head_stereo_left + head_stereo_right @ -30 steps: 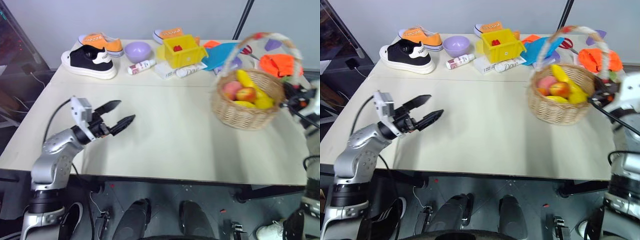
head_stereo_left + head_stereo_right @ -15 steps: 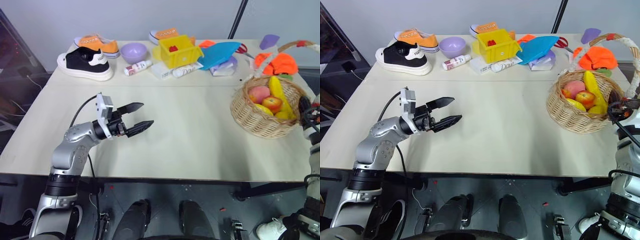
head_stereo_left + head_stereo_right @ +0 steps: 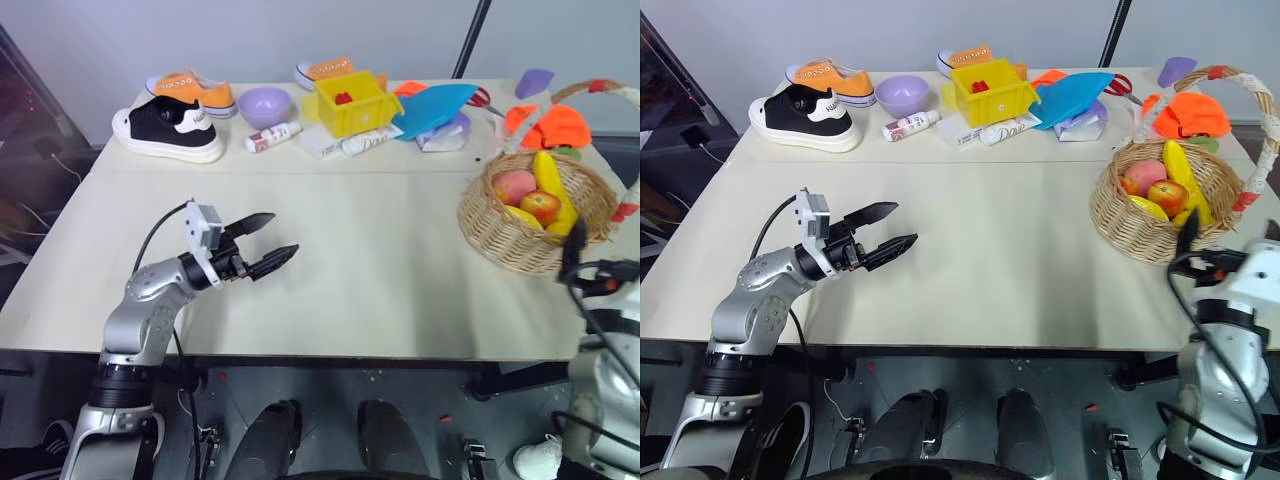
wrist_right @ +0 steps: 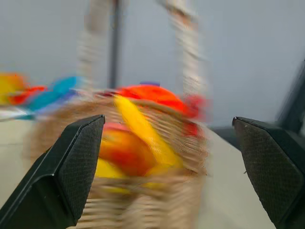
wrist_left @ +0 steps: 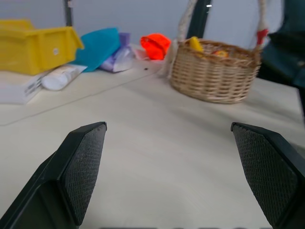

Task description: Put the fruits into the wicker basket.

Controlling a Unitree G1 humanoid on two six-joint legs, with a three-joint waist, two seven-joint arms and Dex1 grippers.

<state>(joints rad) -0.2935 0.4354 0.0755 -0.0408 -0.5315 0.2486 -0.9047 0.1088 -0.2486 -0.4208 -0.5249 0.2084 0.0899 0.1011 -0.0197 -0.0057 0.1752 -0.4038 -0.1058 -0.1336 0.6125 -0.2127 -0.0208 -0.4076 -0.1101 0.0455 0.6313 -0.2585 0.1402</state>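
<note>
Four or so toy-like fruits [image 3: 1160, 185], smooth, probably light and rigid, lay inside the round tan woven wicker basket [image 3: 1160, 215] at far right. The basket looked stiff; best taken by its arched white handle [image 3: 1265, 150]. Left gripper [image 3: 888, 228] and right gripper [image 4: 167, 167] gaped wide, empty.

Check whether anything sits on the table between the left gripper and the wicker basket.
Nothing visible does. The left gripper, open, hovers over bare table, and the stretch from it to the wicker basket holds nothing. The fruits already lie in the basket; the clutter sits along the far edge.
</note>
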